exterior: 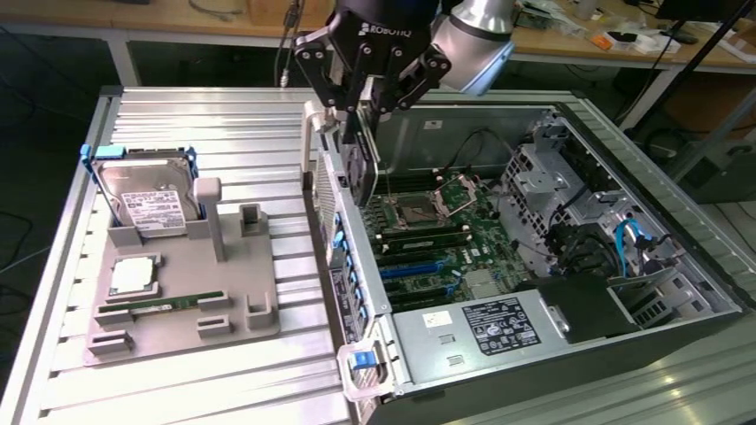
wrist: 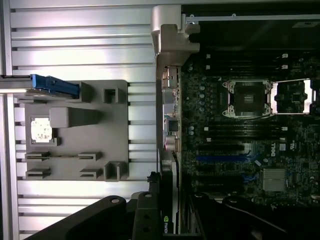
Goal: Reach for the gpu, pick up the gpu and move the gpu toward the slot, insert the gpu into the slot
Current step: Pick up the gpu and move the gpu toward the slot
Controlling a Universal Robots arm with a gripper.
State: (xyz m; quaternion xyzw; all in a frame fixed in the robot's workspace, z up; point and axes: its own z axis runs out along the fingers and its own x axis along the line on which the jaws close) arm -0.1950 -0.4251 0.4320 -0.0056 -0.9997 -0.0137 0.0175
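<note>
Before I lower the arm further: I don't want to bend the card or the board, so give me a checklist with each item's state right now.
1. The gpu held by the end effector: ok, gripped on edge between the fingers.
2. The gpu seated in the slot: not ok, it hangs above the case.
3. The slot free of other cards: ok.
4. Card edge lined up with the slot: cannot tell.
5. The blue cables clear of the slot: ok, they lie at the other side of the case.
</note>
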